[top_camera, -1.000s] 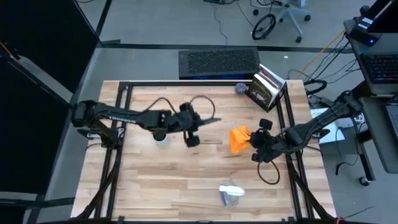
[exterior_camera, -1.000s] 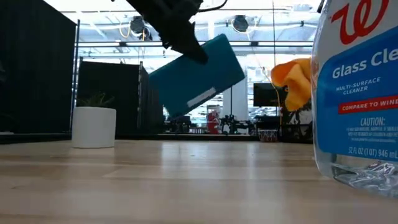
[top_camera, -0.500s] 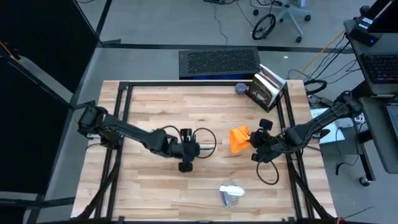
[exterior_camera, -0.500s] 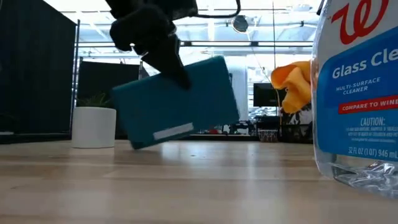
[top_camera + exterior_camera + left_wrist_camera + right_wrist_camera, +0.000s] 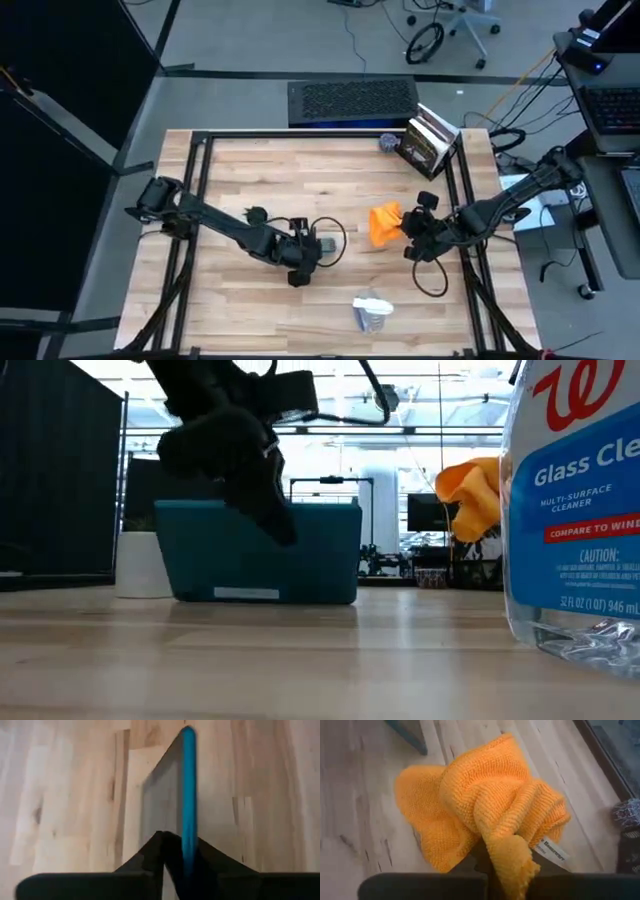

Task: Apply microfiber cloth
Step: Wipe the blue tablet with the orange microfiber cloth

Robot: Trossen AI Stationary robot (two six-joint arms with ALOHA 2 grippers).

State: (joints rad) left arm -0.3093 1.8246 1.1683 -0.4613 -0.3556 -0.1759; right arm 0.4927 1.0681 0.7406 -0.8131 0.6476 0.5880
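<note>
Item 1, nearest the low camera: spray bottle, blue label, standing at 6 o'clock on the worktop; not engaged.

Item 2: my left end effector, pinching the teal-cased tablet by its top edge. Tablet stood on its long edge at worktop centre, lower edge touching the wood.

Item 3: my right end effector, at 3 o'clock, pressed together on the microfiber cloth. Cloth hung bunched and clear of the surface, near the tablet but apart from it.

Item 4: white pot, beyond the tablet.

Step in hand, as I judged it: presenting the tablet for wiping. Next move called for carrying the cloth toward 9 o'clock onto the tablet's face while my left held steady.
</note>
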